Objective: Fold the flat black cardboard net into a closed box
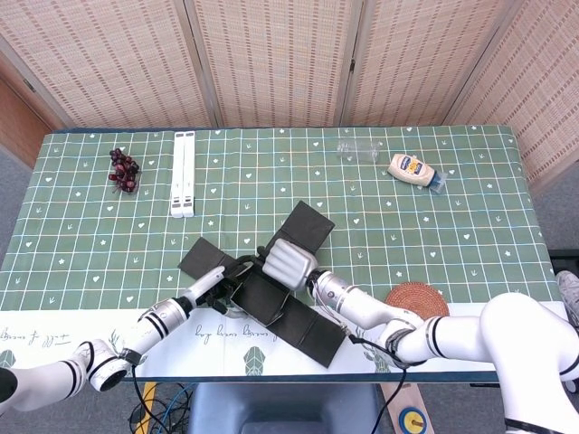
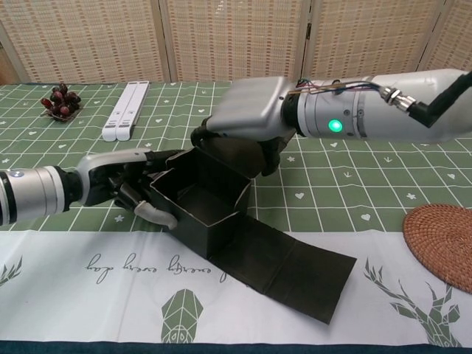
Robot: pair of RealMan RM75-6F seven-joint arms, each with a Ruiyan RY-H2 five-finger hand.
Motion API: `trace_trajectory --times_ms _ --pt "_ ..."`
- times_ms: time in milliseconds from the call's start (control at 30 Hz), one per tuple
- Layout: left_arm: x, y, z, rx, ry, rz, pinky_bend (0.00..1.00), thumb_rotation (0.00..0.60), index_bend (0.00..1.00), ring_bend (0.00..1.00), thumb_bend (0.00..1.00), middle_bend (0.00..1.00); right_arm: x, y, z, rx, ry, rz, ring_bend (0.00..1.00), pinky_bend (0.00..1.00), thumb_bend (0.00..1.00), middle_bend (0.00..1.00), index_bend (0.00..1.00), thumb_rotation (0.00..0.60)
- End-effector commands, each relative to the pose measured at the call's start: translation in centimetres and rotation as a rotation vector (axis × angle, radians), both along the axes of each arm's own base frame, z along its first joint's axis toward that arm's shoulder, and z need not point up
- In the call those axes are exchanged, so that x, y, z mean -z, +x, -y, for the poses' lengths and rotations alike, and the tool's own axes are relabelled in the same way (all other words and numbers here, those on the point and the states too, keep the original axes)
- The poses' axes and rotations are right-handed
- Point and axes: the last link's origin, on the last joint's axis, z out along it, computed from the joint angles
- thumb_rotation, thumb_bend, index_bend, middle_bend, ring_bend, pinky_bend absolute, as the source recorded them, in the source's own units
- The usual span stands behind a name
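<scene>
Woven screens stand behind a table (image 1: 380, 194) laid with a green patterned cloth. Between the 2 hands sits the black cardboard net (image 2: 214, 214), partly raised into an open-topped box with its walls up. From the box, 1 long flap lies flat on the white front border of the cloth, running away from the left hand and under the right forearm side. In the head view another flap (image 1: 306, 224) reaches beyond the right hand toward the far side of the table, and a third (image 1: 201, 258) lies flat just above the left hand.

The left hand (image 2: 129, 184) presses its nearly straight fingers against the outer wall of the box on its own side. The right hand (image 2: 247, 118) rests over the far rim of the box, fingers hooked down onto the wall there, holding it upright.

Well beyond the left hand lie a bunch of grapes (image 1: 123, 169) and a white 2-bar strip (image 1: 184, 174). Beside the right forearm rests a round woven coaster (image 2: 442, 245). Far past the right hand lie a clear bottle (image 1: 359, 149) and a squeeze bottle (image 1: 413, 169).
</scene>
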Motion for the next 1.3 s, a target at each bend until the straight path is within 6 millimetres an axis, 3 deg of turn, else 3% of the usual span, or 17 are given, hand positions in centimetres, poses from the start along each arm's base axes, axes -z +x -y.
trace_trajectory --times_ms 33,333,667,733,800,933,1300 --pt "0.1 0.1 0.1 -0.017 -0.031 0.021 0.99 0.600 0.02 0.68 0.14 0.00 0.0 0.1 0.0 -0.010 -0.001 0.007 0.88 1.00 0.41 0.45 0.37 0.600" --pt "0.5 0.2 0.2 -0.048 -0.088 0.065 0.99 0.600 0.06 0.69 0.14 0.01 0.2 0.3 0.0 -0.051 -0.002 0.012 0.88 1.00 0.41 0.45 0.37 0.600" --pt "1.0 0.1 0.2 -0.075 -0.133 0.100 0.99 0.600 0.13 0.70 0.14 0.10 0.3 0.6 0.1 -0.085 -0.007 0.021 0.88 1.00 0.42 0.43 0.37 0.600" --pt "1.0 0.1 0.2 -0.076 -0.134 0.103 0.99 0.600 0.15 0.71 0.14 0.12 0.3 0.6 0.2 -0.089 -0.011 0.017 0.88 1.00 0.42 0.37 0.32 0.600" --pt "1.1 0.1 0.1 -0.078 -0.136 0.105 0.99 0.600 0.16 0.71 0.14 0.14 0.2 0.5 0.2 -0.085 -0.012 0.012 0.87 1.00 0.42 0.30 0.20 0.600" --pt "1.1 0.0 0.0 -0.083 -0.135 0.108 0.99 0.600 0.17 0.71 0.14 0.14 0.3 0.6 0.1 -0.065 0.000 0.017 0.84 1.00 0.33 0.19 0.01 0.600" --pt "1.1 0.0 -0.1 -0.097 -0.139 0.116 0.99 0.600 0.17 0.71 0.14 0.15 0.3 0.9 -0.2 -0.012 0.036 0.043 0.78 1.00 0.15 0.04 0.00 0.600"
